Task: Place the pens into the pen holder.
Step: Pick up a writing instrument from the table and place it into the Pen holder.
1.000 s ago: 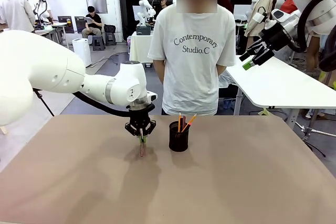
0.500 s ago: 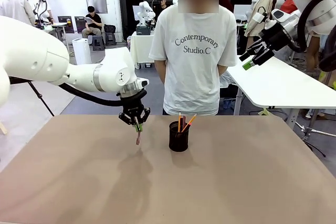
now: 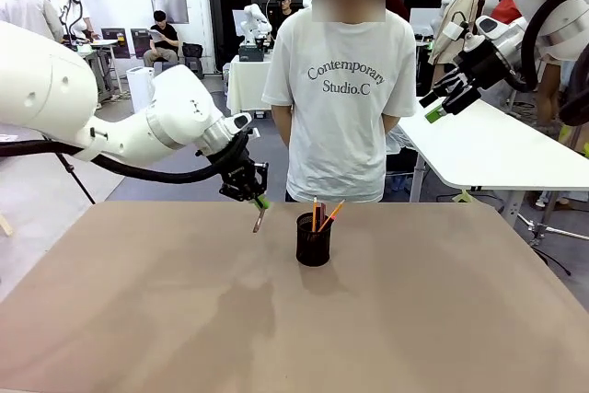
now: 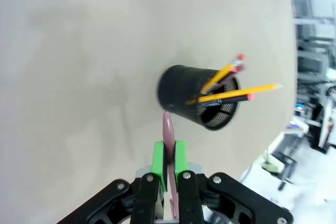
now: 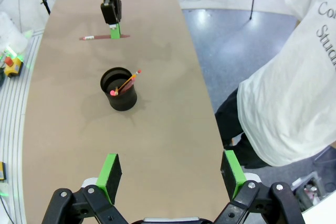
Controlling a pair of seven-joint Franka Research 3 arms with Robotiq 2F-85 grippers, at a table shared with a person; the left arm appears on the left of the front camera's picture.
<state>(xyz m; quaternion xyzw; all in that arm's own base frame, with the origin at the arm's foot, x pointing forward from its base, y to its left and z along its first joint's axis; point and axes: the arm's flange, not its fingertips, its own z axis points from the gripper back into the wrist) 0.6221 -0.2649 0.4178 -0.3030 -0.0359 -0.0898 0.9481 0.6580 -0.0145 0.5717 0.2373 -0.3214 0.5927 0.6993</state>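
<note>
Left jaws clamp a dark-red pen [image 3: 259,219] beside the pen holder [image 3: 313,239]; right jaws gape apart.

From my remote station I read "Contemporary Studio.C" in dark letters across the chest of the person's white T-shirt [image 3: 342,108], at twelve o'clock beyond the table; my right wrist camera catches only fragments of it.

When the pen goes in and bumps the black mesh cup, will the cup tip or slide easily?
Probably it slides first: the pen holder looks like light wire mesh on a smooth table. It may tip too, since its pencils lean out to one side above the rim.
</note>
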